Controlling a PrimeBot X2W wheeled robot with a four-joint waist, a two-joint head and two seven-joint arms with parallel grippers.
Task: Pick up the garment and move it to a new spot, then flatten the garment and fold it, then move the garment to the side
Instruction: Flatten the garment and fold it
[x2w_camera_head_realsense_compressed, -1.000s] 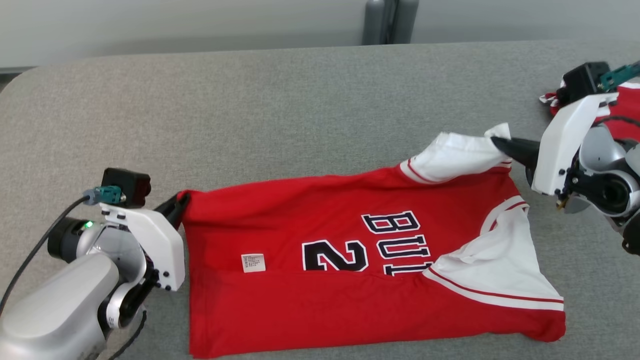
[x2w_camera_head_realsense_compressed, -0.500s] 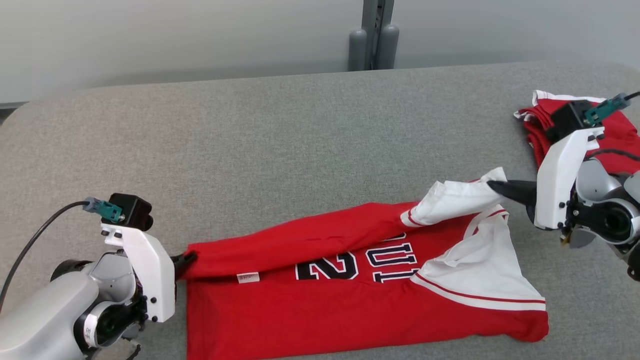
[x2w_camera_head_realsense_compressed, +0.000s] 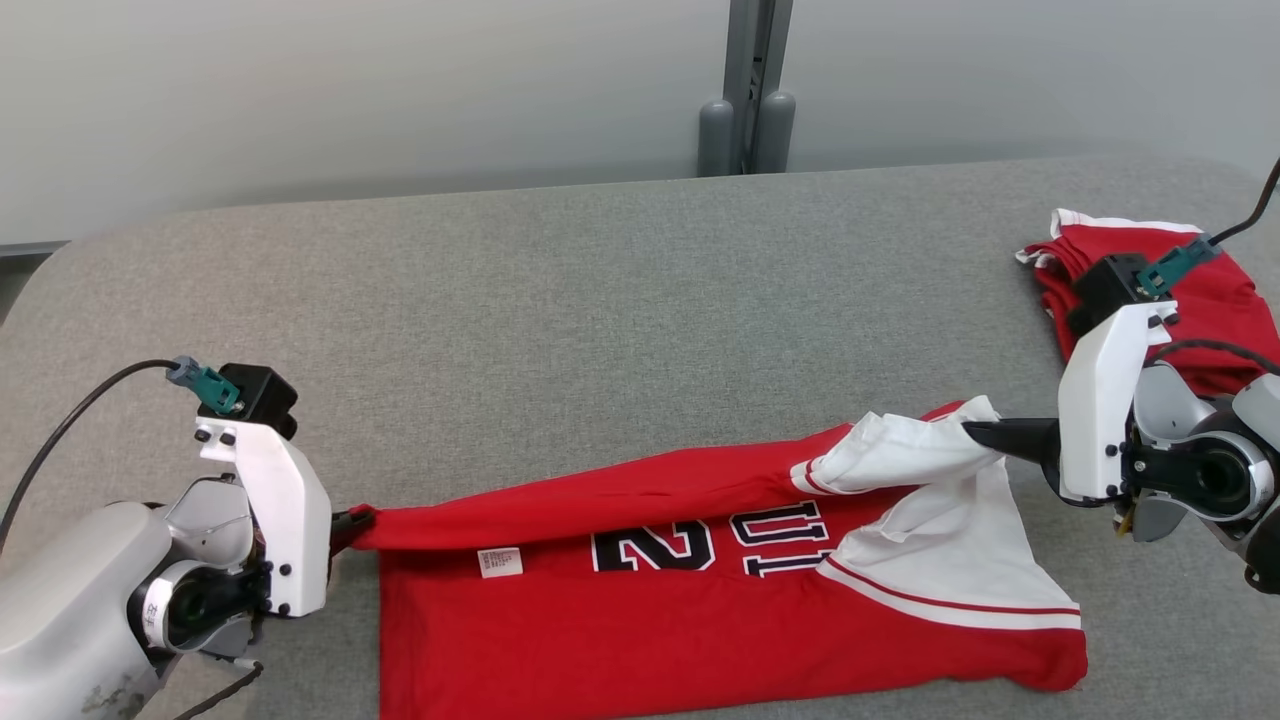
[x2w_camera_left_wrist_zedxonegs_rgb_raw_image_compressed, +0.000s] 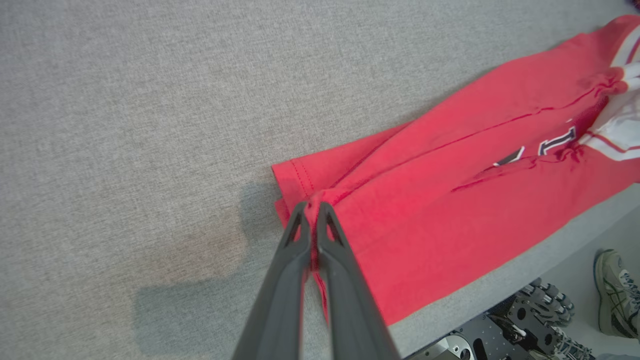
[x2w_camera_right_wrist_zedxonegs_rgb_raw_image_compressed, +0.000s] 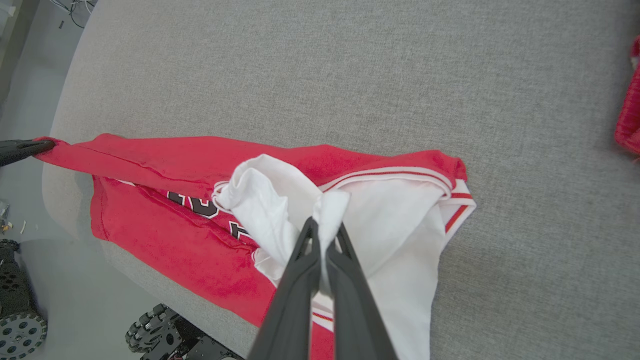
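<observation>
The left gripper (x2w_camera_head_realsense_compressed: 352, 522) is pinching the red jersey (x2w_camera_head_realsense_compressed: 650, 630) at its hem; the right gripper (x2w_camera_head_realsense_compressed: 975, 432) is clamping its white cloth above the grey desk (x2w_camera_head_realsense_compressed: 560, 300).

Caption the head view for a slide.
Left gripper and right gripper pinch opposite ends of the red jersey mid-fold.

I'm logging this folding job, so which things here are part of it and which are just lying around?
Part of the job: red jersey, partly folded; left gripper, shut on its hem corner; right gripper, shut on its white cloth.
Just lying about: second red garment at the table's right end; grey post behind it; a shoe on the floor.
</observation>
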